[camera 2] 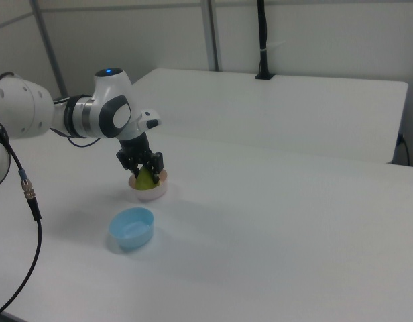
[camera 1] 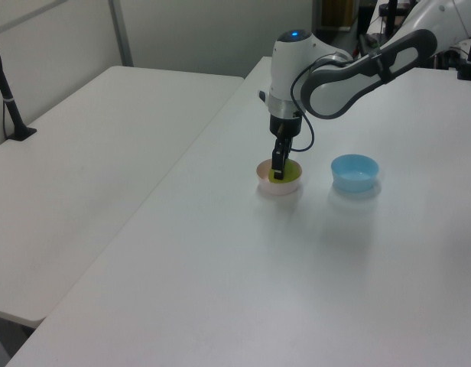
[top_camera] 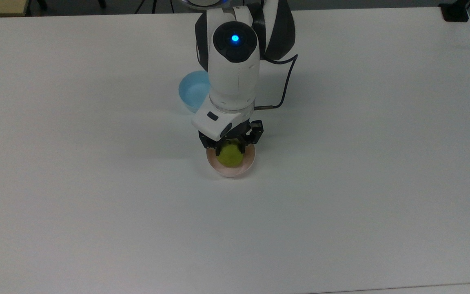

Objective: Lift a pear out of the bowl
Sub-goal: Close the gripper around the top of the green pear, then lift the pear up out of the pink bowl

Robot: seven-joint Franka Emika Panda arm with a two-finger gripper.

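The gripper is positioned low over the bowl, with one finger on each side of the pear. In the top view the fingers are seen at the pear's 9 o'clock and 3 o'clock flanks, spread about as wide as the fruit. The pads are already pressed against the skin, so the fingers are reported as clamped on the pear.

The pear is seated inside the pale pink bowl, and its upper half is covered by the gripper body in the top view. In the right view the pear is seen between the two dark fingers, resting in the bowl. In the left view the gripper is seen reaching down into the bowl.

A light blue bowl stands apart on the table, at roughly 11 o'clock from the pink bowl in the top view. It is not involved in the task.

Task status, as judged from these views:
- Approach and descent: completed.
- Alignment of the fingers about the pear: completed.
- Closure on the pear: completed.
- Lifting of the pear clear of the bowl rim: not yet done.
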